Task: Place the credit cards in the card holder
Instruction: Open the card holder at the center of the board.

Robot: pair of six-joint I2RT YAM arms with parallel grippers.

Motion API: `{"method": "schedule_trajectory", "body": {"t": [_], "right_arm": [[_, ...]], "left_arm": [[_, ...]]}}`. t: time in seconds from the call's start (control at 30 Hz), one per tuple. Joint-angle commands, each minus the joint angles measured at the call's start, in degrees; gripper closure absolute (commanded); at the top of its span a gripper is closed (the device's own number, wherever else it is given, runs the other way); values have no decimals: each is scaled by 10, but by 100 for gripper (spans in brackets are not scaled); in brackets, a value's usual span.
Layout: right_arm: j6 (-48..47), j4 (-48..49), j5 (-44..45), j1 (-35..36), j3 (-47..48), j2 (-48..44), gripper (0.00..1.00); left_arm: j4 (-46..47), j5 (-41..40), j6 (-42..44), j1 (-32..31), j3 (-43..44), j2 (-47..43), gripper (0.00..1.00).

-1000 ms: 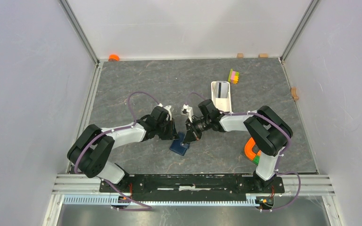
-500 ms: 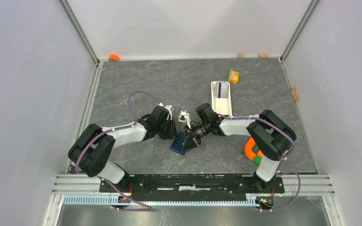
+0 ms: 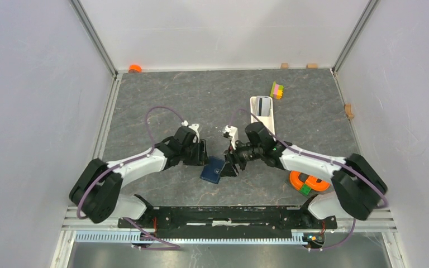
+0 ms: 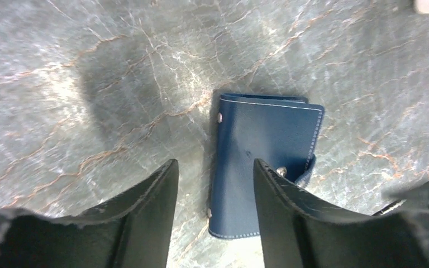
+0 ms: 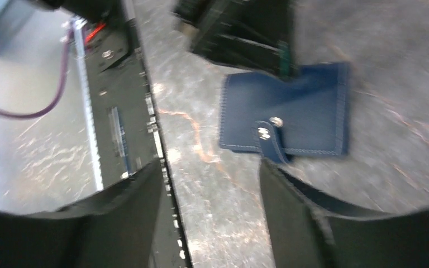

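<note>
Plainly, the card holder (image 4: 268, 134) is held by neither arm. It lies folded shut on the bench (image 3: 162, 100), between the two arms and close to the near edge, with its navy outer face up and its snap tab at one edge. The tab looks unfastened.

The left fingers (image 4: 151, 195) are spread apart above it with nothing between them. The right fingers (image 5: 134, 206) are likewise parted and empty, and are poised just beside the holder.

One of the credit cards (image 3: 263, 105) is seen as a grey piece at the far end of the white tray (image 3: 253, 114), well apart from the holder. Whether any card is already tucked inside the holder cannot be seen, since no pocket is shown.

The step in hand is judged to be getting the holder open. For the next move, the flap would have to be lifted and kept open by one arm. The card in the tray would have to be pinched by its thin edge and brought level with a pocket slot.
</note>
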Motion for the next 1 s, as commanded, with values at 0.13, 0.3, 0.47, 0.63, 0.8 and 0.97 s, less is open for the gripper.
{"method": "schedule_trajectory", "body": {"t": [0.13, 0.3, 0.47, 0.63, 0.8, 0.97], "right_arm": [[146, 58, 359, 55, -82, -102, 18], [221, 115, 487, 125, -92, -89, 13], [256, 150, 551, 164, -74, -30, 15], [272, 142, 564, 182, -38, 37, 19], [272, 144, 599, 196, -28, 63, 28], [262, 116, 619, 197, -26, 56, 60]], "left_arm": [[-27, -43, 34, -3, -22, -134, 37], [-42, -48, 8, -3, -44, -171, 25], [-42, -31, -17, -3, -61, -192, 18], [-47, -25, -19, -3, -66, -201, 16], [-50, -25, -18, -3, -65, -205, 15], [-54, -25, -17, -3, -60, -205, 14]]}}
